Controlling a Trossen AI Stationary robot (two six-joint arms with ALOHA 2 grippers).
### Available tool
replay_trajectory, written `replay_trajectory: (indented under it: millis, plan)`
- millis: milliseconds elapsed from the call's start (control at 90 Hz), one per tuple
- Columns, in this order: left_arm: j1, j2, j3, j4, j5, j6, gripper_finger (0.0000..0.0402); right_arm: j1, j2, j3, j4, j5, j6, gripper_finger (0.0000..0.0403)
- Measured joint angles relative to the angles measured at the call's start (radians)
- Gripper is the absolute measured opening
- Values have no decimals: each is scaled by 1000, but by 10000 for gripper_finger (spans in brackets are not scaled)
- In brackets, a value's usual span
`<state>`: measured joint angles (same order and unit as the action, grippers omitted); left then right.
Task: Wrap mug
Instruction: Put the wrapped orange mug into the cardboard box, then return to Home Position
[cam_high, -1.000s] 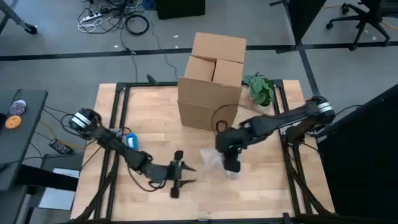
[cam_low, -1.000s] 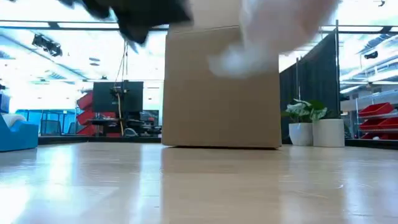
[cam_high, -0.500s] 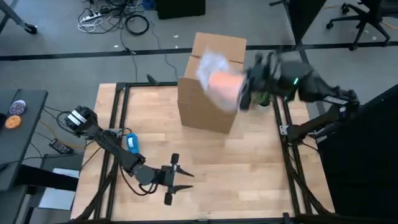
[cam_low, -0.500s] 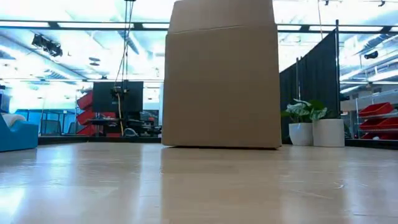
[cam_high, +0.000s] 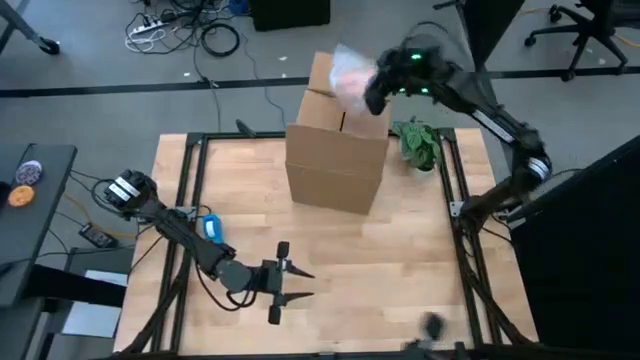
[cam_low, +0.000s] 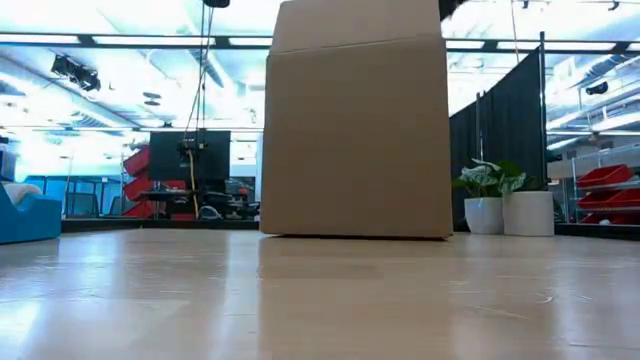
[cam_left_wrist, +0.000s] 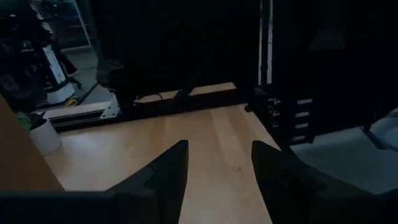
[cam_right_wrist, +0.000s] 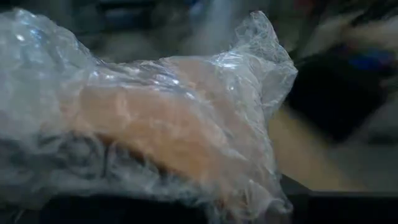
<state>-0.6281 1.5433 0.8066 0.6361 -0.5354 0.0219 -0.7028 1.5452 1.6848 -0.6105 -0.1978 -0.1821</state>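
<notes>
So the right claw (cam_high: 372, 92) is way up above the open top of the cardboard box (cam_high: 340, 130), clamped on the mug (cam_high: 352, 70), which is a pinkish-orange thing bundled in clear bubble wrap (cam_right_wrist: 143, 106). The box sits toward the back of the wooden worktop (cam_high: 400, 270), and there's a small potted plant (cam_high: 418, 142) just beside it on the right. Left claw (cam_high: 283, 284) is up in the air near the front edge of the worktop, fingers spread apart with nothing between them, well away from the box
</notes>
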Motion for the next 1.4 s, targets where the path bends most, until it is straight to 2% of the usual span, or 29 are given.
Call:
replay_trajectory:
  millis: [56,167,256,367,467,667,878,1000,1122,1256,1400]
  plan:
    - [0,0,0,0,0,-2,162,28,54,0,-64,-45,-22,7]
    - [0,0,0,-3,0,-4,162,99,149,0,-241,-45,-116,7]
    - [0,0,0,-3,0,2,162,156,212,0,-370,-12,-166,7]
    - [2,0,0,-1,-3,27,162,215,285,2,-453,91,-191,18]
    - [6,0,0,1,-26,41,162,239,334,5,-472,111,-216,52]
    - [7,0,0,2,-47,28,162,246,342,8,-460,138,-226,155]
    - [10,0,0,38,-145,34,162,244,206,90,-476,224,-218,237]
    - [30,-23,0,45,-205,48,162,242,94,154,-484,284,-221,254]
    - [74,-117,0,-33,-164,51,162,240,-49,195,-445,313,-222,252]
    - [136,-232,0,-191,-30,58,162,254,-218,175,-422,249,-185,237]
    - [205,-362,-14,-394,-21,38,162,314,-396,98,-412,85,-143,214]
